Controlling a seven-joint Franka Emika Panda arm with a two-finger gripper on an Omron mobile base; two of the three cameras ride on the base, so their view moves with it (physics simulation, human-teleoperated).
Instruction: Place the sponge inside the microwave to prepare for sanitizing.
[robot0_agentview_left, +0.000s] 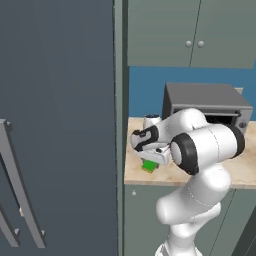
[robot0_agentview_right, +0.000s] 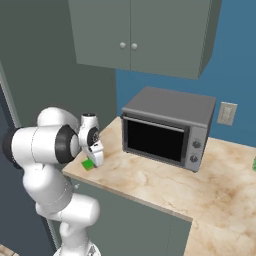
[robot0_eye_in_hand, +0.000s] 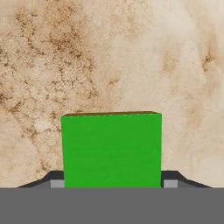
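Hand view has your gripper (robot0_eye_in_hand: 112, 185) straddling the sponge (robot0_eye_in_hand: 111, 148) on the counter (robot0_eye_in_hand: 131, 57), near its left end; can't tell if it's clamped yet. Pickup stage: squeeze, then lift toward the microwave (robot0_agentview_right: 167, 130).

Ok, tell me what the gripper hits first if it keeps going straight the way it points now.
The sponge: it sits between the fingertips of the gripper, a finger at each side. Past it lies the countertop. Whether the pads already touch the sponge is unclear.

one sponge (robot0_eye_in_hand: 111, 148), one grey oven (robot0_agentview_right: 167, 130)
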